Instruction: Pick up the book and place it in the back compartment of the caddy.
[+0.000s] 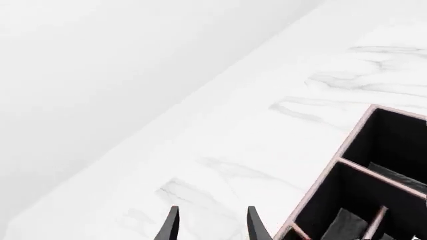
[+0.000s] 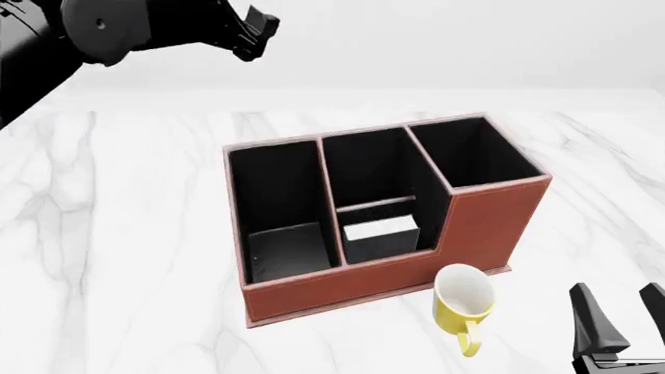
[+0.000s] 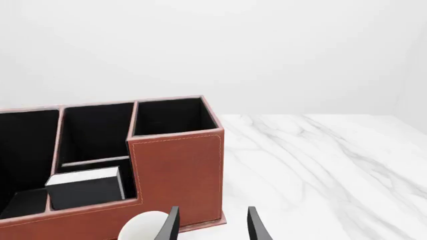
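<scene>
The reddish-brown caddy [image 2: 488, 222] stands mid-table. The black book [image 2: 382, 234], white page edges up, stands inside the front compartment [image 2: 353, 220], the short low-walled middle cell. The right wrist view also shows the book [image 3: 87, 189] in that cell of the caddy [image 3: 177, 170]. My left gripper [image 2: 255, 31] is raised high above the table's far left, apart from the caddy; its wrist view shows it open and empty [image 1: 213, 227], beside the caddy's corner [image 1: 373, 170]. My right gripper [image 2: 618, 319] is open and empty at the near right, also seen in its wrist view [image 3: 212, 227].
A yellow mug [image 2: 462, 300] stands upright against the caddy's near wall, just left of my right gripper; its pale rim shows in the right wrist view [image 3: 141, 227]. White marble table [image 2: 124, 257] extends around the caddy.
</scene>
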### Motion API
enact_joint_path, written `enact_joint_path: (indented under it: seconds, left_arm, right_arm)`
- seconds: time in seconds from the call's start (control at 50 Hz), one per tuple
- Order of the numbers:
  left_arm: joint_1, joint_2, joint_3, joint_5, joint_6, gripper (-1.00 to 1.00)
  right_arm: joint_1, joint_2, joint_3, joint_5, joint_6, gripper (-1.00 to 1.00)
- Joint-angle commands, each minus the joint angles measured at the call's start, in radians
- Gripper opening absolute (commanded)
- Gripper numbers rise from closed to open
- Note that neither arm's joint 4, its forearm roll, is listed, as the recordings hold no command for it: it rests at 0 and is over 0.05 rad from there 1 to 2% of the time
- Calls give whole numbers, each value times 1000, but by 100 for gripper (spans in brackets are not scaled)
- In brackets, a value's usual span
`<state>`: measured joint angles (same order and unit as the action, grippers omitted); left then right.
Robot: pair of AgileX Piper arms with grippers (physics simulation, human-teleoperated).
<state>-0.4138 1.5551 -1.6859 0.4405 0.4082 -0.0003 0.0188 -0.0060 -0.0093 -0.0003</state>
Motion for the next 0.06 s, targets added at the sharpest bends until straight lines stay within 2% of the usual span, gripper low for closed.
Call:
enact_joint_path:
  seconds: [0.02, 0.04, 0.06]
  left_arm:
    - [189, -34, 80, -109, 8, 100]
    - [253, -12, 96, -126, 4, 100]
    - [263, -18, 116, -143, -11, 100]
  right_arm:
    - [0, 0, 0, 0, 0, 100]
    - [0, 0, 0, 0, 0, 100]
    - [0, 0, 0, 0, 0, 100]
